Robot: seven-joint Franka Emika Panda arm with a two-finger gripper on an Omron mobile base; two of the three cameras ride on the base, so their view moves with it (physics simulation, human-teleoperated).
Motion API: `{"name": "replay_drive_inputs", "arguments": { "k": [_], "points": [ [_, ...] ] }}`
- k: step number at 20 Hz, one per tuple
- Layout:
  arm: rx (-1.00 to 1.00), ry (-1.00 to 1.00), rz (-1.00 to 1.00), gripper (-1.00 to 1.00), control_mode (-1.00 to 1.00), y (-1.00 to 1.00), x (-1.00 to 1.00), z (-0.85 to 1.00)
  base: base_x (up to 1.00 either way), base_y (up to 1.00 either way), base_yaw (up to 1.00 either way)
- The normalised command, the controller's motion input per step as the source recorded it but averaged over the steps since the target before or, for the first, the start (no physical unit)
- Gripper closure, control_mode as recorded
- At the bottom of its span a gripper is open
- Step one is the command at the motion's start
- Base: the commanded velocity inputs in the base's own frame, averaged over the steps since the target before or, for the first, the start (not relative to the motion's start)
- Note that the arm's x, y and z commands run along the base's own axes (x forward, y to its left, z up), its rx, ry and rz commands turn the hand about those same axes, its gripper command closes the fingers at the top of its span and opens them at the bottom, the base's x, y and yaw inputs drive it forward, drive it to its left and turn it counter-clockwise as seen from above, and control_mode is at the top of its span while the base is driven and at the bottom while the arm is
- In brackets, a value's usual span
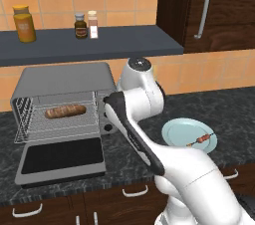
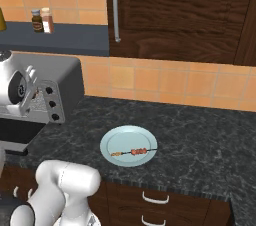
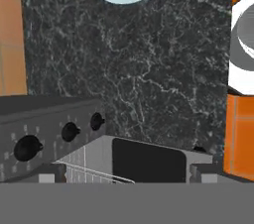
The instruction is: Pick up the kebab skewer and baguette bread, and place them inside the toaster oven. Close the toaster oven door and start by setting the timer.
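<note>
Reading the layout first: baguette bread (image 1: 65, 111) lies flat on the wire rack (image 1: 57, 124) inside the toaster oven (image 1: 62, 80), left of centre in the left base frame, so I judge that half of the loading is done. Toaster oven door (image 1: 62, 158) hangs folded down flat in front, lower left of that frame, left open because the second item has to go in. Kebab skewer (image 2: 133, 152) lies across the pale blue plate (image 2: 111, 140) on the dark marbled worktop (image 2: 200, 135), centre of the right base frame, well apart from the oven; in the left base frame it sits at middle right. It rests free, nothing touching it

My arm is bent over between the oven and the plate, elbow in the middle of the left base frame. Claw itself I can't make out in the base frames; the hand frame looks back along the worktop with the oven's three black knobs (image 3: 69, 131) at lower left, the door's dark glass at bottom centre, and the plate rim at the top edge. Fingertips are not clear in that frame, but the claw is spread about as wide as it goes, gripping nothing and touching nothing

My judgement: next is swinging over to the plate for the skewer; thin stick, so the pinch needs to land on the meat chunks or dead on the stick, else it slips. Door and timer not yet done
</note>
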Motion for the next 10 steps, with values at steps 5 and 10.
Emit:
{"name": "replay_drive_inputs", "arguments": {
  "k": [5, 10],
  "points": [
    [0.00, 0.19, 0.15, -1.00, -1.00, -1.00, -0.07, 0.00, 0.00, 0.00, 0.00],
    [-0.01, 0.18, 0.14, -1.00, -1.00, -1.00, -0.20, -0.11, 0.00, 0.00, 0.00]
  ]
}}
